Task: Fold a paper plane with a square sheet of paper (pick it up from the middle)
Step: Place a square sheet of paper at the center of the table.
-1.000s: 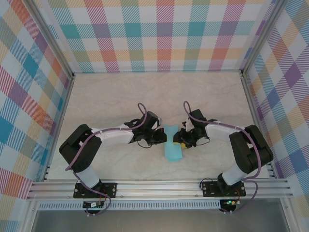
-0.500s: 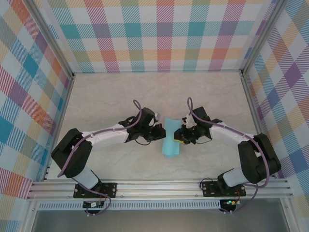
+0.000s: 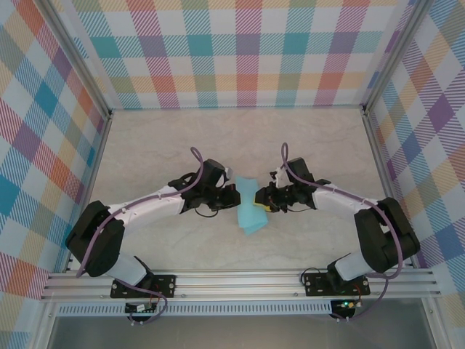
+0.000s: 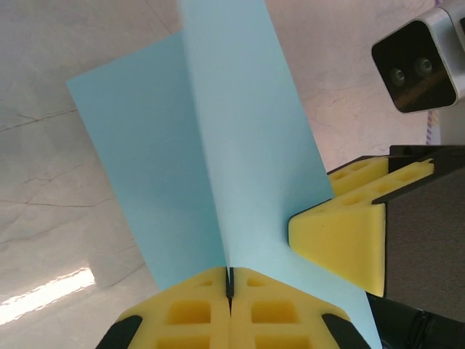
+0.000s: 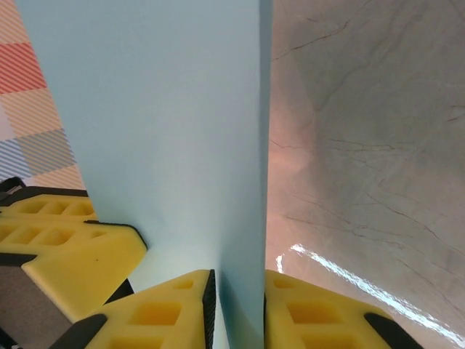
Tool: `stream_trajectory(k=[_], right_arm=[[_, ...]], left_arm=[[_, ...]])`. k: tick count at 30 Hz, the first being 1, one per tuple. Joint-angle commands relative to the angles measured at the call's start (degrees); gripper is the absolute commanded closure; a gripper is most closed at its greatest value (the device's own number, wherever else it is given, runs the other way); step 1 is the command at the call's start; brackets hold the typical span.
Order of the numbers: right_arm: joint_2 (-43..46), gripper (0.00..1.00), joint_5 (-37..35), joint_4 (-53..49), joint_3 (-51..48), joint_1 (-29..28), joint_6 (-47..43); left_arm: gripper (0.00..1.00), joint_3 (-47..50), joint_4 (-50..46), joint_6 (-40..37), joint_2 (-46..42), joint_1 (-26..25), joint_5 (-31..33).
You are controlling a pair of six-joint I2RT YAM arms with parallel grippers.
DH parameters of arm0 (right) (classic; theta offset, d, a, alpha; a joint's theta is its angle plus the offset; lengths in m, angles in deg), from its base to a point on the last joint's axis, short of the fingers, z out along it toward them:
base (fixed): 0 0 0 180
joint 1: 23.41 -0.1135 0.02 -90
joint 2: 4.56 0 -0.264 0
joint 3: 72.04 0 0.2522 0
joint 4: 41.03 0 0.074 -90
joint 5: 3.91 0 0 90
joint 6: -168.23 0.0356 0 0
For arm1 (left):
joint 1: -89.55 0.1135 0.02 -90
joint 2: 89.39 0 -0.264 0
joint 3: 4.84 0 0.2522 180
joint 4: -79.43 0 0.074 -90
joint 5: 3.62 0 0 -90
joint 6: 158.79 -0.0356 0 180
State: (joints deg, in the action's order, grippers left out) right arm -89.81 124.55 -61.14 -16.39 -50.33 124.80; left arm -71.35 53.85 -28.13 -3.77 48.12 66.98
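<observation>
The light blue sheet of paper [image 3: 251, 212], folded into a narrow strip, hangs above the table between both grippers. My left gripper [image 3: 234, 196] is shut on a lengthwise crease of it; in the left wrist view the pads [image 4: 229, 280] meet on the fold while the paper [image 4: 218, 138] spreads away in two panels. My right gripper [image 3: 267, 203] is part open around the opposite side. Its jaws [image 5: 238, 294] stand a little apart with a folded flap of the paper [image 5: 160, 109] running loosely between the pads. No pointed paper plane is in view.
The marble-pattern table [image 3: 240, 138] lies below, walled by checked panels on three sides. An aluminium rail [image 3: 240, 282] runs along the near edge by the arm bases. The other gripper's yellow finger [image 4: 341, 233] sits close beside the paper.
The left gripper has carried the paper a little farther from the bases and to the left. The left arm has stretched out, and the paper now lies more slanted.
</observation>
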Motion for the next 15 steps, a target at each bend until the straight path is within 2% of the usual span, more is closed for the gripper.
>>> stream_trajectory(k=[1, 9, 13, 15], right_arm=[[-2.5, 0.74, 0.3, 2.1, 1.6, -1.6, 1.2], [-5.1, 0.7, -2.9, 2.4, -2.2, -2.7, 1.2], [-4.1, 0.61, -1.1, 2.4, -3.9, -2.9, 0.5], [-2.9, 0.57, -2.4, -1.3, -3.7, -3.0, -0.9]], left_arm=[[0.97, 0.3, -2.4, -2.0, -0.5, 0.8, 0.6], [0.98, 1.0, -0.1, -2.3, 3.9, 0.8, -1.3], [0.98, 1.0, 0.2, -3.2, 5.6, 0.8, -3.0], [0.97, 1.0, -0.1, -3.6, 6.2, 0.9, -3.5]])
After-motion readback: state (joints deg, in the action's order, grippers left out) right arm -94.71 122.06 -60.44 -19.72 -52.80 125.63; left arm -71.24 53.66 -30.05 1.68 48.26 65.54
